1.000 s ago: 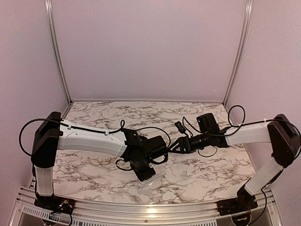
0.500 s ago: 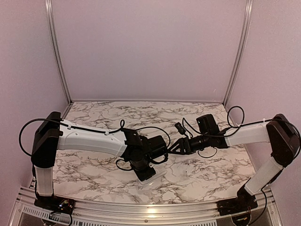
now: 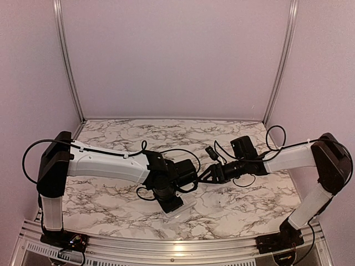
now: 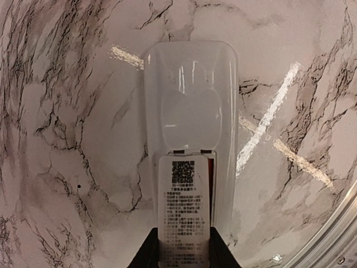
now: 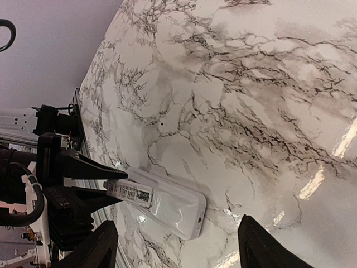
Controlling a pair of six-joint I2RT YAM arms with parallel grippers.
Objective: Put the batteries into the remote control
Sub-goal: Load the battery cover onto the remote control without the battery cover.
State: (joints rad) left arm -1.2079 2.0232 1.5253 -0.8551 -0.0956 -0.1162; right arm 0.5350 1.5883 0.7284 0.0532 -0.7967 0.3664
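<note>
The remote control (image 4: 189, 106) lies back-up on the marble table, also seen in the right wrist view (image 5: 177, 205) and as a pale slab under the left wrist (image 3: 182, 209). My left gripper (image 4: 182, 248) is shut on a white cover panel (image 4: 184, 209) printed with a QR code and text, held over the remote's battery recess. An orange-red sliver of a battery (image 4: 211, 167) shows in the recess beside the panel; the other batteries are hidden. My right gripper (image 5: 178, 226) hovers open just right of the remote, nothing between its fingers.
The marble table (image 3: 122, 133) stretches back to the pink walls. A metal rail (image 3: 166, 246) runs along the near edge, close to the remote. The two arms meet near the table's middle (image 3: 202, 177); black cables loop off both wrists.
The right gripper has barely moved. The left gripper and the panel have stayed put.
</note>
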